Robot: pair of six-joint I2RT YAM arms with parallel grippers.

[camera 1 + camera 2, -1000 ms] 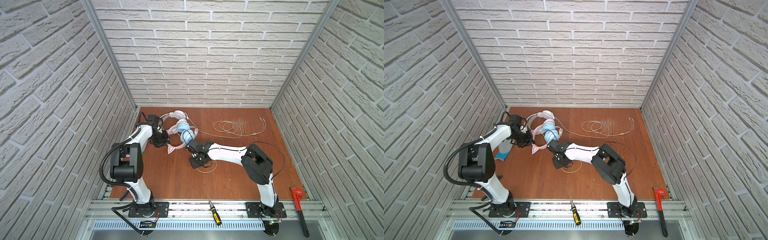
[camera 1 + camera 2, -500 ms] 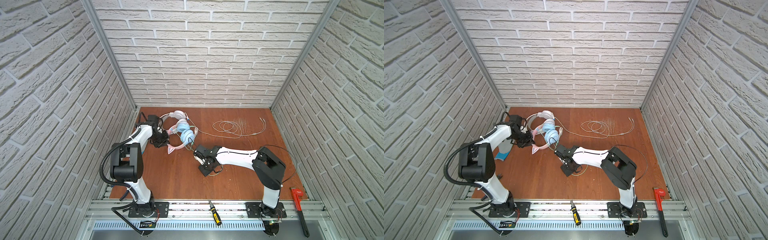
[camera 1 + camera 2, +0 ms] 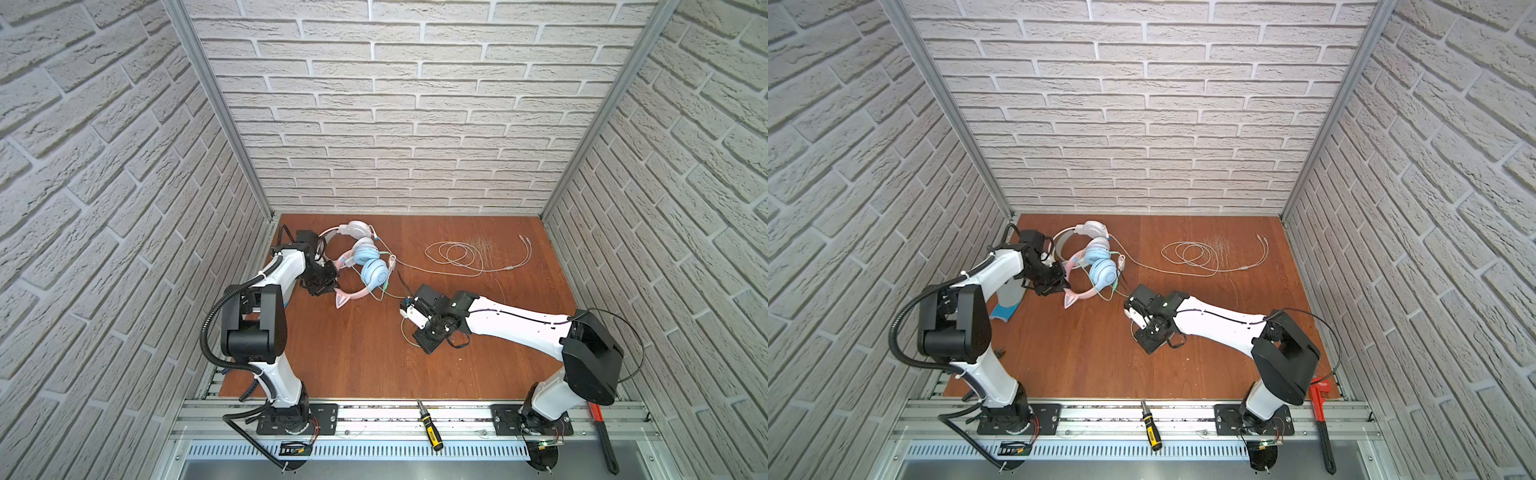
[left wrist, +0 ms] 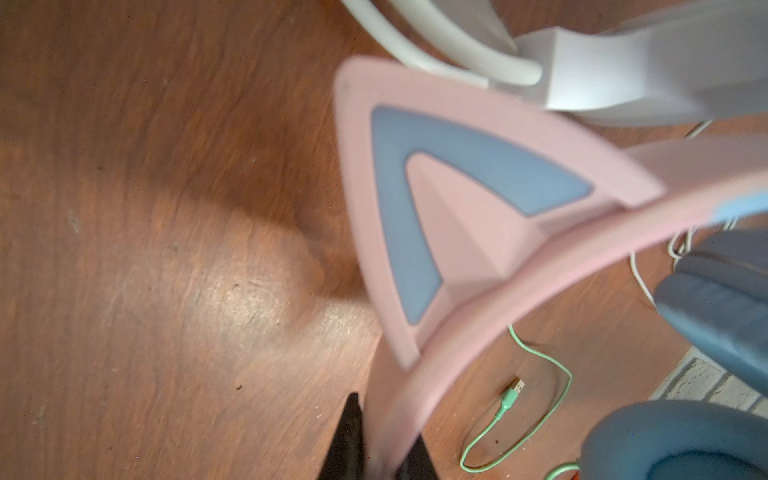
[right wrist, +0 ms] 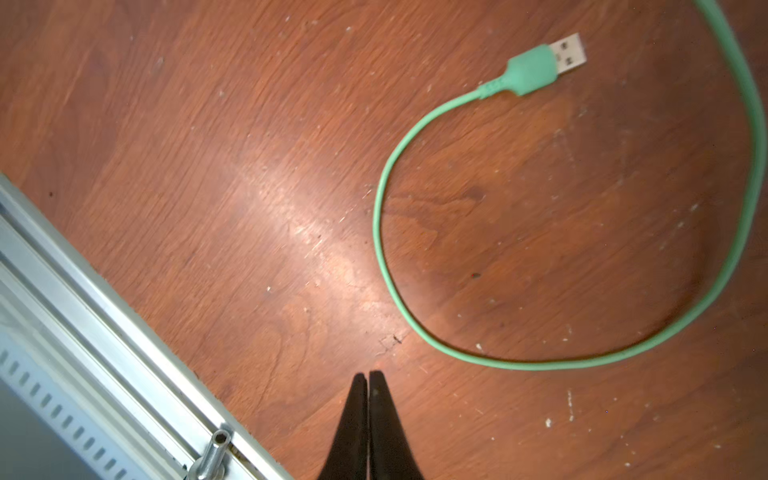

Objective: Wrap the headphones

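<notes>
Left fingers (image 4: 352,440) pinch pink band (image 4: 561,257), right fingers (image 5: 357,424) closed empty with green cable (image 5: 376,232) loose just beside them; white cable (image 3: 457,273) lies loose too, so wrapping looks barely begun.

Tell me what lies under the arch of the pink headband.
Bare wooden table, and a green cable loop ending in a USB plug. The table directly below the pink headband itself is bare.
</notes>
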